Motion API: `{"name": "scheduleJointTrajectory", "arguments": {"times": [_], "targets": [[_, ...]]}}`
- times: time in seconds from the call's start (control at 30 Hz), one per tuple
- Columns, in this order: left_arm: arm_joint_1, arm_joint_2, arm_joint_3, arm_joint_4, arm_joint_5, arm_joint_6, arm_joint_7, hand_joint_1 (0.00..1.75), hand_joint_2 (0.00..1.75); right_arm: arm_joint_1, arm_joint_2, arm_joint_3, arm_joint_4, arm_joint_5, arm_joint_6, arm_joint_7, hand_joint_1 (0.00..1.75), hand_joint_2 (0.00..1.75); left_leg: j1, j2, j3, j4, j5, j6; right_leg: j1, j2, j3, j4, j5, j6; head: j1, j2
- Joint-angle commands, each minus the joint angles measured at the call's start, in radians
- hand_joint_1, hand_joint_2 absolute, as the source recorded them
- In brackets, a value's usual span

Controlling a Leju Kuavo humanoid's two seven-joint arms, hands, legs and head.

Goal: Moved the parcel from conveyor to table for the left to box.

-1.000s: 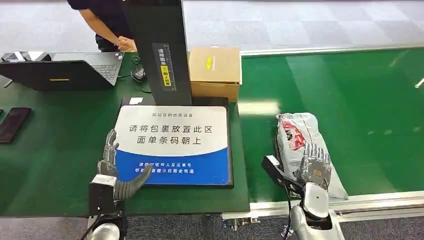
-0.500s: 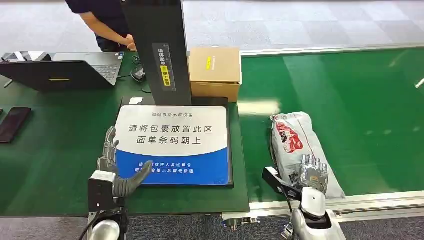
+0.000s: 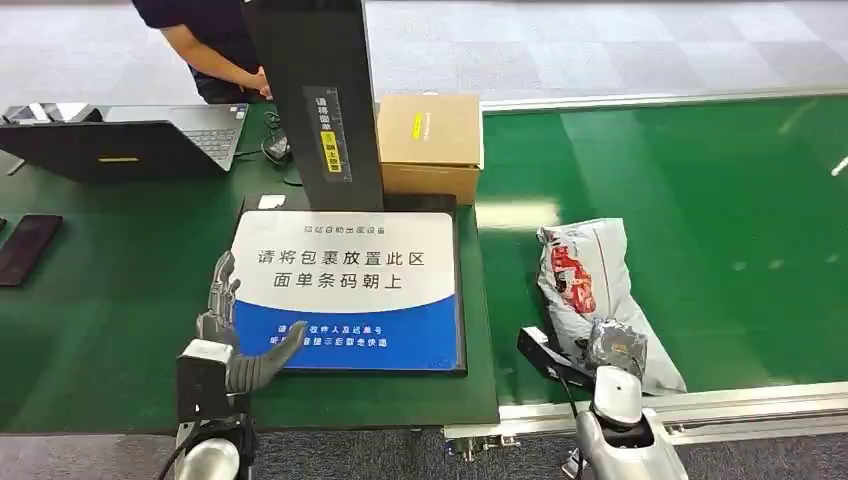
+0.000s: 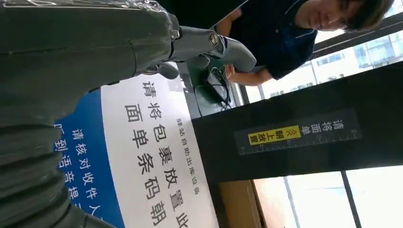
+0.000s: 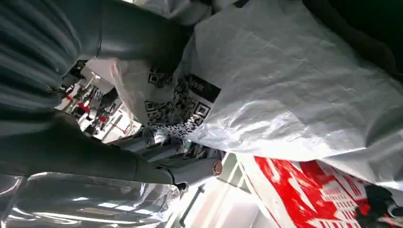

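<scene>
Head view. Parcel (image 3: 590,285): grey-white plastic mailer with red print, lying lengthwise on the green conveyor (image 3: 720,200), near its front edge and just right of the table (image 3: 100,330). Right hand (image 3: 617,347): set on the near end of the parcel, fingers curled down over the bag; grip evident. Left hand (image 3: 232,335): above the table at the left edge of the white-and-blue placement mat (image 3: 350,290), fingers spread, thumb out over the mat's blue band, holding nothing. Black scanner column (image 3: 320,100): upright behind the mat. Cardboard box (image 3: 430,145): just right of the column. Laptop (image 3: 130,140) and dark phone (image 3: 28,248): on the table's left part. Person (image 3: 215,50): beyond the table, hand near the laptop.

Left wrist view. Left hand (image 4: 95,47): grey cover and thumb over the mat (image 4: 152,152), nothing held. Column (image 4: 304,137) with yellow label behind; the person (image 4: 285,33) beyond it.

Right wrist view. Right hand (image 5: 142,47): thumb and fingers closed around crumpled parcel (image 5: 294,95) film; QR label and red print visible.
</scene>
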Motion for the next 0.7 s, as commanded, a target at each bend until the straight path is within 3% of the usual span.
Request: {"name": "scheduleJointTrajectory", "arguments": {"times": [0.03,0.33,0.6,0.7], "targets": [[-0.009,-0.001,0.013,0.025,-0.007,-0.002,-0.007,0.0,1.75,-0.002,-0.05,0.119,-0.057,0.007,-0.128,0.036,1.75,1.75,0.0,0.001,0.002,-0.001,-0.001,0.0,0.0,0.0,0.002,0.0,-0.001,-0.003,0.0,0.0],[0.004,-0.004,0.022,0.028,-0.017,0.004,-0.024,0.0,1.75,-0.002,-0.101,0.216,-0.206,0.007,-0.384,0.034,1.75,1.75,-0.001,0.002,0.004,-0.001,-0.001,0.0,0.0,0.0,0.003,0.0,-0.001,-0.004,0.0,0.0],[-0.032,-0.003,0.0,0.083,-0.018,0.004,-0.037,0.0,1.75,-0.022,-0.181,0.357,-0.291,0.007,-0.517,0.034,1.75,1.75,-0.001,0.0,0.002,-0.001,0.0,0.0,0.0,-0.001,0.002,0.0,-0.001,-0.002,0.0,0.0],[-0.047,0.002,-0.008,0.098,-0.017,0.005,-0.043,0.0,1.75,-0.062,-0.169,0.443,-0.27,0.007,-0.541,-0.037,1.75,1.75,0.0,0.001,0.001,-0.001,0.0,0.0,0.0,0.0,0.001,0.0,0.0,-0.002,0.0,0.0]]}}
